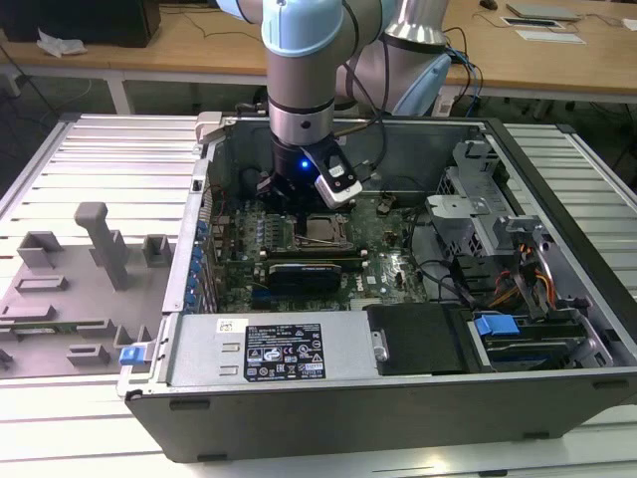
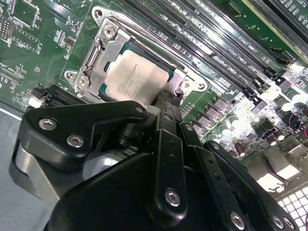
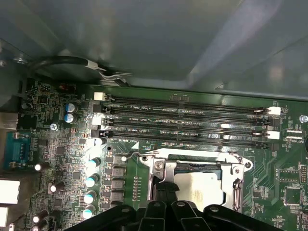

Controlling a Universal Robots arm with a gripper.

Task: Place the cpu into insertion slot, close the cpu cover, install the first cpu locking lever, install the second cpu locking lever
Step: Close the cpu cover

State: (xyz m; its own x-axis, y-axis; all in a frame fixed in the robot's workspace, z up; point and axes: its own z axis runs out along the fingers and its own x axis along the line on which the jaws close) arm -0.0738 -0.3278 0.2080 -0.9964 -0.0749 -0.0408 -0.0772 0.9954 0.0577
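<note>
Gripper (image 2: 163, 105) beside cpu (image 2: 134, 79) (cpu cover (image 2: 98, 57) down)

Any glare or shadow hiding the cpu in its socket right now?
Second wrist view: the cpu is evenly lit, but glare washes out the capacitors. First wrist view: the cpu top is bleached pale, with a flare beside the socket. Exterior view: the socket lies dim under the arm, below a glowing blue light.

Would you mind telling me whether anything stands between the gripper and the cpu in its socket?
Nothing visible does. In the second wrist view the gripper is right at the edge of the cpu, which lies framed by the cpu cover.
</note>
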